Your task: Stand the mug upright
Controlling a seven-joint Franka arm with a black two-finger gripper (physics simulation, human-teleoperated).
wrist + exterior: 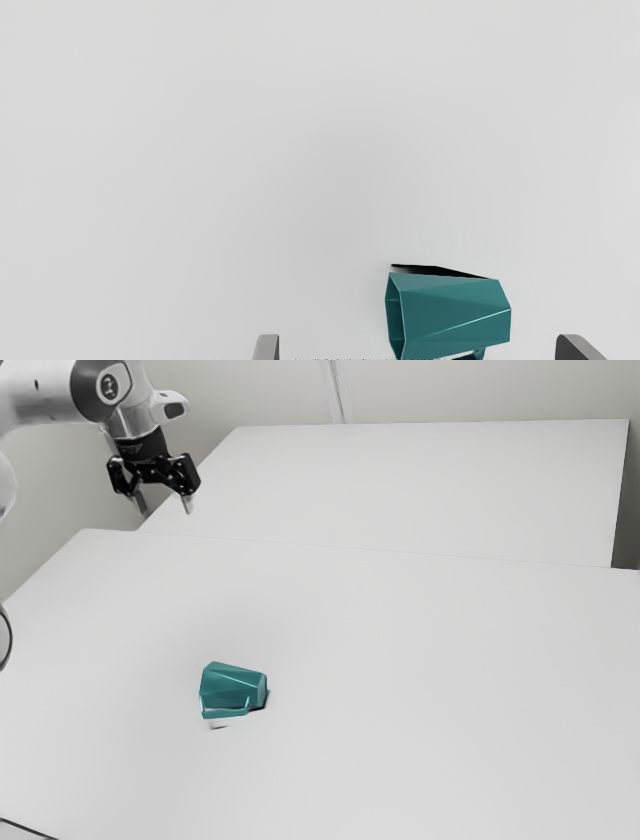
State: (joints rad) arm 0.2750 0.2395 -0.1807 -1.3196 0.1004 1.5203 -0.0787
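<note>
Teal mug (pixel 232 688) on its side, seemingly well below the spread tool (pixel 164 509)

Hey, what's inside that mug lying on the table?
Inside the mug I see bare inner wall just past the rim. The mug's side covers the deeper part, so I can't tell what's there.

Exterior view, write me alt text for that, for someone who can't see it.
A teal mug lies on its side on a white table, wide end toward the exterior view's left. A robot arm enters at upper left, its open claw raised clear of the mug.
</note>
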